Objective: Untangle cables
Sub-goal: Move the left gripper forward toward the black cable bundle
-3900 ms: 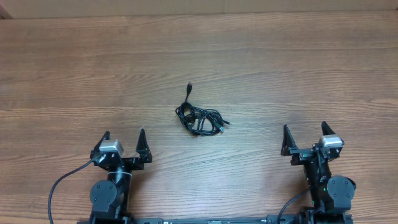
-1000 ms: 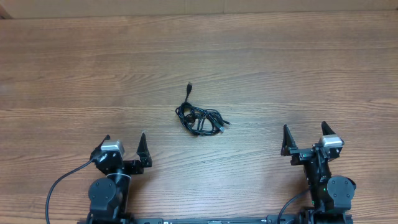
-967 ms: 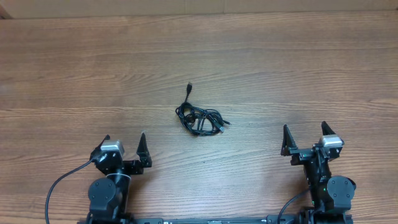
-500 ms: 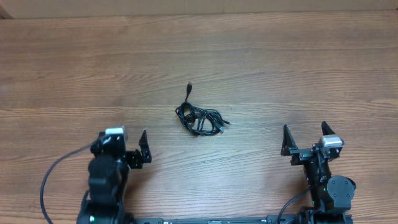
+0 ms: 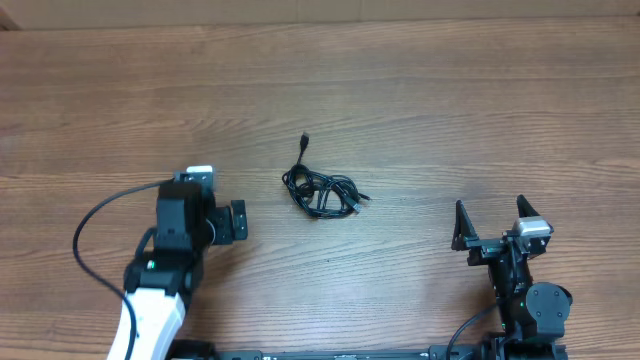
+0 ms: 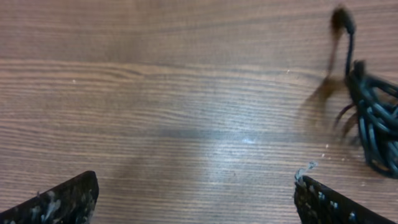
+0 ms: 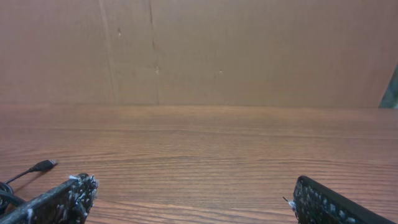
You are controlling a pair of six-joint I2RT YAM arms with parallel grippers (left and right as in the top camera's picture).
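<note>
1. At the centre of the overhead frame, you have the cables [image 5: 322,190] bunched in a small black knot on the wooden table [image 5: 450,90]. One strand runs up the frame from the knot to a plug end [image 5: 305,137].
2. Your left gripper [image 5: 205,221] sits left of the knot and slightly below it in that frame, near it but not touching.
3. In the left wrist view, this gripper [image 6: 196,198] has its jaws wide apart, tips at the two bottom corners. Only bare wood lies between them, so it holds nothing.
4. In that same view the cables [image 6: 373,118] lie at the right edge, blurred, with the plug end [image 6: 342,18] at the upper right.
5. Your right gripper [image 5: 489,212] is at the lower right of the overhead frame, well apart from the knot, fingers pointing up the frame.
6. In the right wrist view its jaws are spread wide and empty. The plug end [image 7: 41,166] shows at the lower left, and a brown cardboard wall [image 7: 249,50] fills the upper half.
</note>
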